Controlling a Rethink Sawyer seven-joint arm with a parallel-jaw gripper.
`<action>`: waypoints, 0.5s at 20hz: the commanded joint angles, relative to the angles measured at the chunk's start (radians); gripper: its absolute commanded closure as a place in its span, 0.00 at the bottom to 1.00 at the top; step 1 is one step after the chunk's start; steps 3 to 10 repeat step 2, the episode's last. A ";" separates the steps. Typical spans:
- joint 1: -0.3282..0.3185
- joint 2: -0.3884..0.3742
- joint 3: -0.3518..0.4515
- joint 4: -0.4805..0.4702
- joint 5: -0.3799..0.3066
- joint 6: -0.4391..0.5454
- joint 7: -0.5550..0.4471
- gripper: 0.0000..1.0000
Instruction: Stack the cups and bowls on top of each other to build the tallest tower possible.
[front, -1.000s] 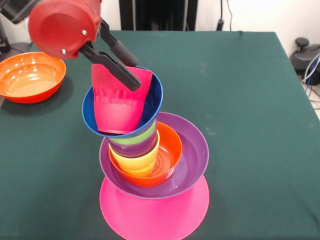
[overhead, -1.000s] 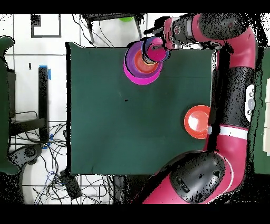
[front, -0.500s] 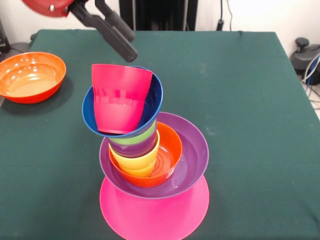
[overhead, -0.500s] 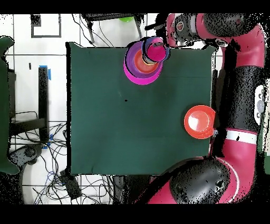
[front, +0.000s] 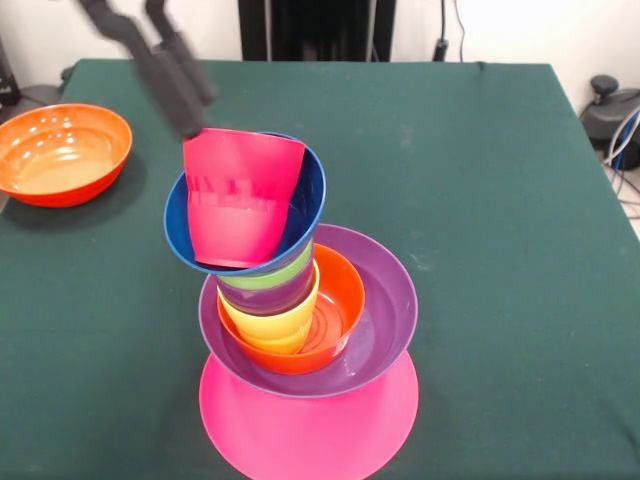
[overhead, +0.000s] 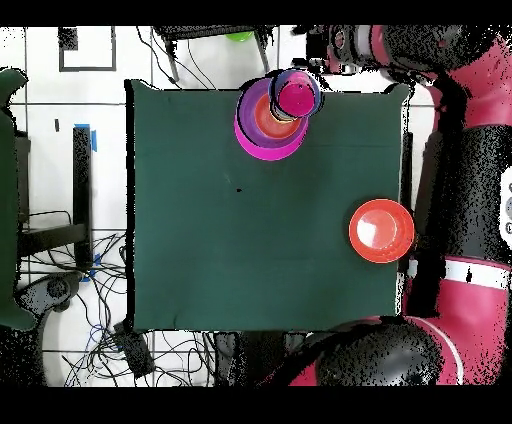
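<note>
Your tower (front: 290, 300) stands near one long edge of the green table (front: 500, 200), roughly midway along it, with the upturned large pink bowl (front: 310, 425) flat on the cloth as its wide base. On it sits the medium purple bowl (front: 375, 330), open side up, holding the small orange bowl (front: 335, 320); inside that nest a yellow cup (front: 265, 325), then what looks like a purple cup (front: 265, 298) and a light green rim (front: 270, 278), though only bands of these show. The small blue bowl (front: 300, 205) perches on top, tipped to one side, and the red cup (front: 240, 195) rests inside it, leaning with it. You would judge the wide pieces went lowest for steadiness, and that the lean at the top is the tower's weak point. The claw (front: 165, 70) is above and just beside the red cup, toward the table edge where the large orange bowl (front: 62, 150) sits alone, well apart from the tower. Its two dark fingers (front: 155, 65) are spread with a clear gap between them and hold nothing; their lower tips come close to the cup's rim without clearly touching it. In the overhead view the gripper head sits just off the table's edge beside the tower. The large orange bowl appears to be the one loose piece left, and adding it to a tilted top would call for care.
</note>
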 joint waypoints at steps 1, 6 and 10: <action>0.048 -0.011 -0.104 0.115 -0.133 -0.193 -0.119 0.00; 0.049 -0.011 -0.105 0.105 -0.149 -0.199 -0.153 0.00; 0.049 -0.011 -0.105 0.105 -0.149 -0.199 -0.153 0.00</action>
